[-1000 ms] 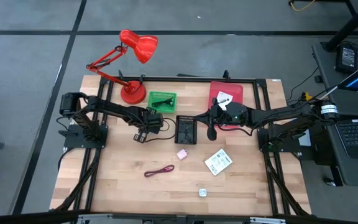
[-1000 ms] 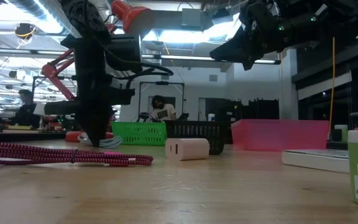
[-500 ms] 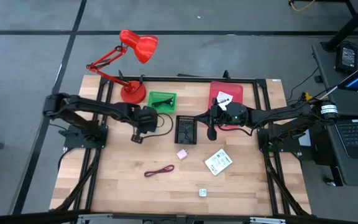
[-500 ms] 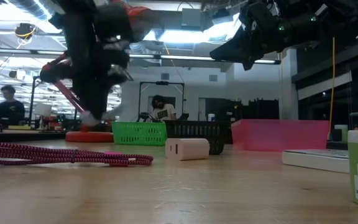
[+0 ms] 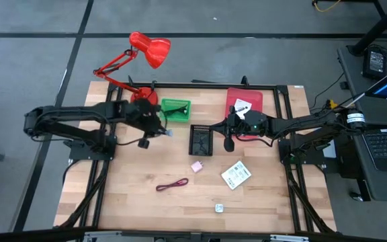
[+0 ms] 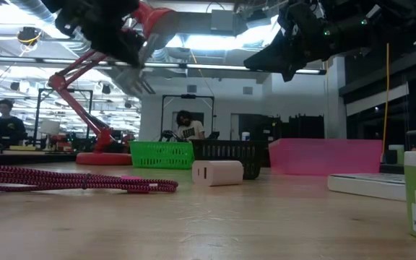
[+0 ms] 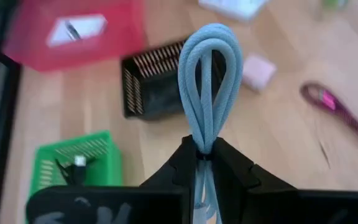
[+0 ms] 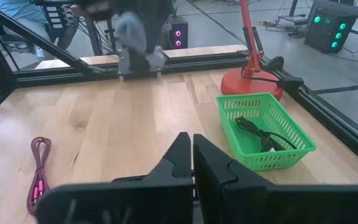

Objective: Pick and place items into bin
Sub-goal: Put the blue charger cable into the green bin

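Since a second ago the left gripper (image 5: 154, 128) has lifted off the table and swung toward the green basket (image 5: 176, 108), pinching a light-blue looped cord (image 7: 204, 93) (loop pointing straight out past the fingertips). The right gripper (image 5: 229, 142), fingers pressed together, hovers between black basket (image 5: 201, 139) and pink bin (image 5: 244, 102).

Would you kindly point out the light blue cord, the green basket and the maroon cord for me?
light blue cord (image 7: 204, 81): left wrist view, on the loop above the left tool.
green basket (image 5: 176, 103): high view, on its far rim.
maroon cord (image 5: 172, 185): high view, middle of the bundle.
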{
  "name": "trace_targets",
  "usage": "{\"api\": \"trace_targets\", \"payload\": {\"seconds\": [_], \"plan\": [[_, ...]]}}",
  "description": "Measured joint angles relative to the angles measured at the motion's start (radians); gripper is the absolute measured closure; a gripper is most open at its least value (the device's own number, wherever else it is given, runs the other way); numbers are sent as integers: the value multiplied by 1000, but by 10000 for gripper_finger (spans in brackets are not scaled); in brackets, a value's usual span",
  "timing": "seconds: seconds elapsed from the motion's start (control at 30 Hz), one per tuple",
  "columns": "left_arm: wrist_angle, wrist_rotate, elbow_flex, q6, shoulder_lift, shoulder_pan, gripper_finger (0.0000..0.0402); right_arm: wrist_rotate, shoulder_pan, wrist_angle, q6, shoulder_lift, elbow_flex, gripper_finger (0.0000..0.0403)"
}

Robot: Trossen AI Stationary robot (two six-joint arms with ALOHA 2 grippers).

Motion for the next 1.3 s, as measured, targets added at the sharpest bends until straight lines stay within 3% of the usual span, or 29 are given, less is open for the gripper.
{"api": "trace_targets", "payload": {"seconds": [0.27,0.43,0.73,1.03,1.3], "plan": [[293,203,-132,-32,-55,123,374,0,0,-2,0,0,0,402],[385,206,-177,-69,-63,158,374,0,0,-14,0,0,0,402],[391,166,-178,-99,-63,190,374,0,0,-14,0,0,0,402],[414,-124,-178,-136,-60,190,374,0,0,-14,0,0,0,402],[421,-235,-178,-136,-4,189,376,0,0,-7,-1,0,0,402]]}}
